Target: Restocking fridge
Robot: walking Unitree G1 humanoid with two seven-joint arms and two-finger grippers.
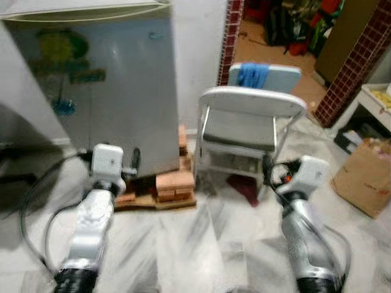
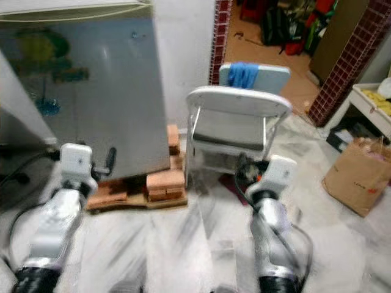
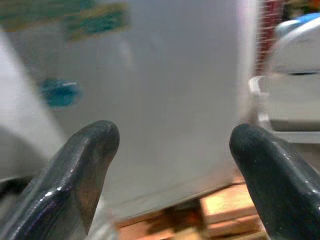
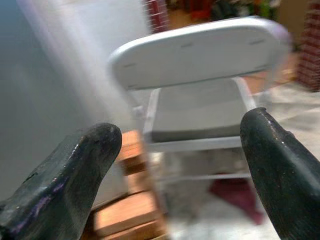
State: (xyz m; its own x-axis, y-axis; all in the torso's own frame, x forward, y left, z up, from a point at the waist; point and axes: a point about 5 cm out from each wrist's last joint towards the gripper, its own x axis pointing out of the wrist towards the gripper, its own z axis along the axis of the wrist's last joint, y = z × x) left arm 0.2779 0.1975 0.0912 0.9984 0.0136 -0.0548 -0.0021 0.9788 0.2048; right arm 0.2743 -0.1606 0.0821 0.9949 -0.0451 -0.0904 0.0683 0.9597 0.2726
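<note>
A grey fridge (image 1: pixel 104 85) stands ahead on the left, its door shut, raised on bricks (image 1: pixel 174 183) and a wooden pallet. Faded stickers mark its front. My left gripper (image 3: pixel 170 165) is held out low before the fridge, open with nothing between its fingers (image 3: pixel 82 170). My right gripper (image 4: pixel 180 170) is also open and empty, held out toward a white folding chair (image 1: pixel 247 131). Both silver arms reach forward from the bottom of the head views. The picture is blurred.
The white chair stands right of the fridge with a second chair behind it carrying a blue cloth (image 1: pixel 252 74). A brown paper bag (image 1: pixel 365 177) sits at the right. A red brick pillar (image 1: pixel 357 61) and a doorway lie beyond. A black cable (image 1: pixel 36 189) hangs in a loop beside my left arm.
</note>
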